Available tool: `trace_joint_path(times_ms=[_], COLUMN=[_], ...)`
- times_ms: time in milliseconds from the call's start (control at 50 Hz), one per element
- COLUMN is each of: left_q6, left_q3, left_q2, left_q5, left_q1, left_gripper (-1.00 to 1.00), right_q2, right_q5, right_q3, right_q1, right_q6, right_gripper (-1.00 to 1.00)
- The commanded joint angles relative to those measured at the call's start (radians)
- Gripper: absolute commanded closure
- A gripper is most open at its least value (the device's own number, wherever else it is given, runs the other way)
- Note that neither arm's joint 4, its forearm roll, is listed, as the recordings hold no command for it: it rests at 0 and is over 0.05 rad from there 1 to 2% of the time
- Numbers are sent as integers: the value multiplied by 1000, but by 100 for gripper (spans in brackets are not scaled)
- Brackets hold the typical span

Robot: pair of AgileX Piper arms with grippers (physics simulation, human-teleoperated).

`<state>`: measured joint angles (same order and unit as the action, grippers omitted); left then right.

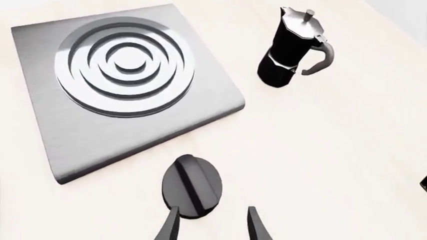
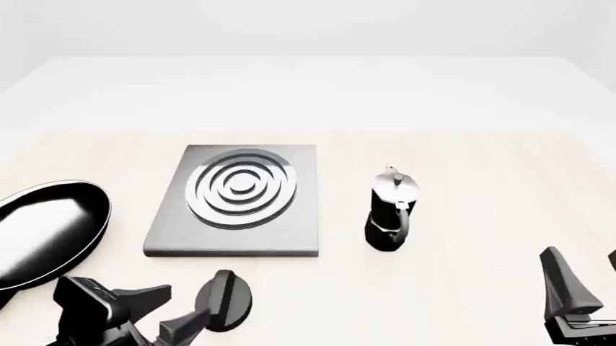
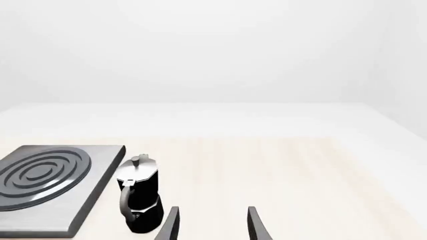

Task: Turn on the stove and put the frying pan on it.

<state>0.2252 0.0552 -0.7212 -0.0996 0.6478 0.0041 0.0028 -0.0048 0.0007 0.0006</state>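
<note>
Down at the counter's [image 2: 462, 151] near edge, the left gripper [image 2: 175, 311] hangs wide over the black knob [image 2: 224, 300]; stove [image 2: 234, 238] just beyond, frying pan [image 2: 43, 231] off left, moka pot [image 2: 391, 210] right, right gripper [image 3: 211, 222] spread, empty.

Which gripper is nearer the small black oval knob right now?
Left. The left gripper is open right at the black oval knob, its fingers reaching in from the near-left side. The right gripper sits open far off at the table's right edge, past the moka pot.
</note>
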Motion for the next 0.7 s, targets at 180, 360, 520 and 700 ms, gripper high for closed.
trace_joint_path(times_ms=[180,360,520,700], left_q6=[37,67,86,112], left_q3=[-53,-55,-55,-55], left_q2=[-290,-420,-515,-586], left_q5=[-309,-431,-519,-590], left_q1=[19,36,59,92], left_gripper=[-100,-100,-100,-100], right_q2=[2,2,1,1], right_q5=[-2,-1,0,0], right_q3=[0,-2,-2,-2], right_q1=[0,0,0,0], right_q6=[0,0,0,0], right_gripper=[-100,-100,-100,-100])
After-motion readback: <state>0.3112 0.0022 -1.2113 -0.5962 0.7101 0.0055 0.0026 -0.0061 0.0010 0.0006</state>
